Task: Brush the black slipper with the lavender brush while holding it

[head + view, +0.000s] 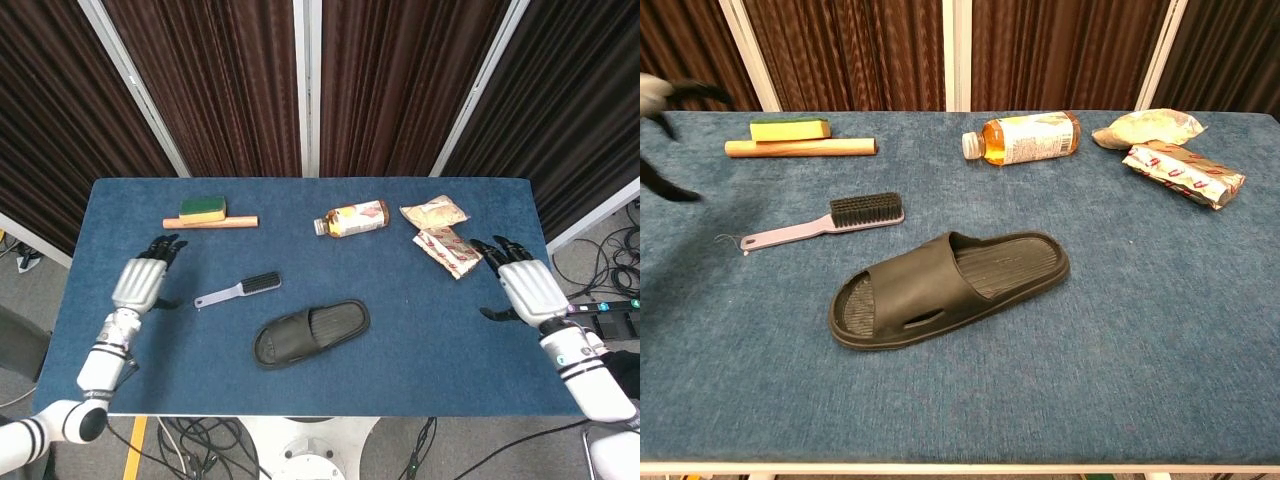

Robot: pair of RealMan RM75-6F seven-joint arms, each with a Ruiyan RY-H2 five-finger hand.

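Black slipper (pixel 311 333) lay sole-down mid-table, near front edge. Lavender brush (pixel 238 289) rested just left of it, bristles up, touching neither hand. Left hand (pixel 141 281) and right hand (pixel 529 290) hovered over opposite table ends, fingers spread, holding nothing.

Slipper (pixel 311 333) sits mid-table (pixel 400 380), toward the front edge, angled. Brush (pixel 238 289) lies just behind and left of it, apart, bristles up. Far back left, the sponge (pixel 203 208) rests against a wooden stick (pixel 210 222). Back centre, a bottle (pixel 352 218) on its side; right of it, two snack packets (pixel 440 235) one behind the other. Left hand (pixel 141 282) hangs over the left edge, right hand (pixel 530 292) over the right edge, both well clear of everything.
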